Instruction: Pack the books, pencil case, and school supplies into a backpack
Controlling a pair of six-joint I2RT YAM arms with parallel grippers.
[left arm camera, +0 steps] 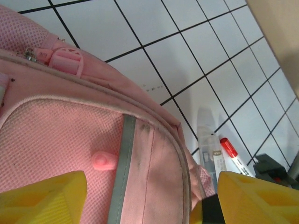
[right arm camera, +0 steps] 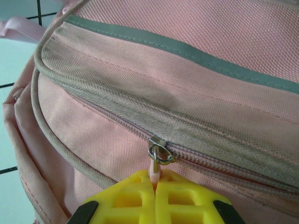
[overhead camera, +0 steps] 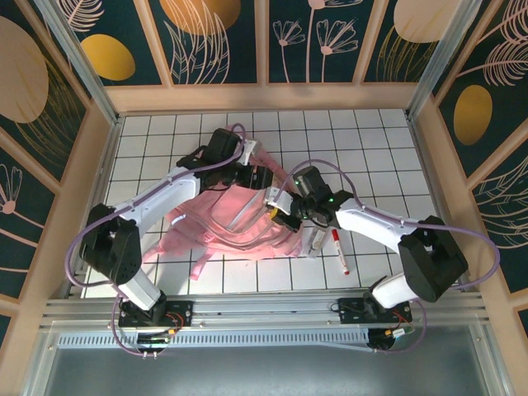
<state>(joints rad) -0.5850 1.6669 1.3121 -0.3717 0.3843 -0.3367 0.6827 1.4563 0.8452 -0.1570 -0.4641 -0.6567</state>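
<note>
The pink backpack (overhead camera: pixel 235 223) lies in the middle of the tiled table. My right gripper (right arm camera: pixel 155 179) is shut on the pink pull tab of a zip slider (right arm camera: pixel 159 151), on the backpack's (right arm camera: pixel 154 70) grey-edged zip line. That gripper (overhead camera: pixel 282 211) sits at the bag's right side. My left gripper (left arm camera: pixel 149 200) stands open over the mesh front and a grey strip of the backpack (left arm camera: pixel 70 140), nothing between its fingers (left arm camera: pixel 44 198). It hovers at the bag's far edge (overhead camera: pixel 247 176). A white marker with a red cap (overhead camera: pixel 340 252) (left arm camera: pixel 232 151) lies right of the bag. The books are out of view.
A clear narrow plastic case (left arm camera: pixel 209 151) (overhead camera: pixel 318 242) lies between the marker and the bag; I cannot tell whether it is the pencil case. Pink straps (overhead camera: pixel 198 264) trail toward the near edge. Wooden walls (overhead camera: pixel 429 148) close in the table on three sides.
</note>
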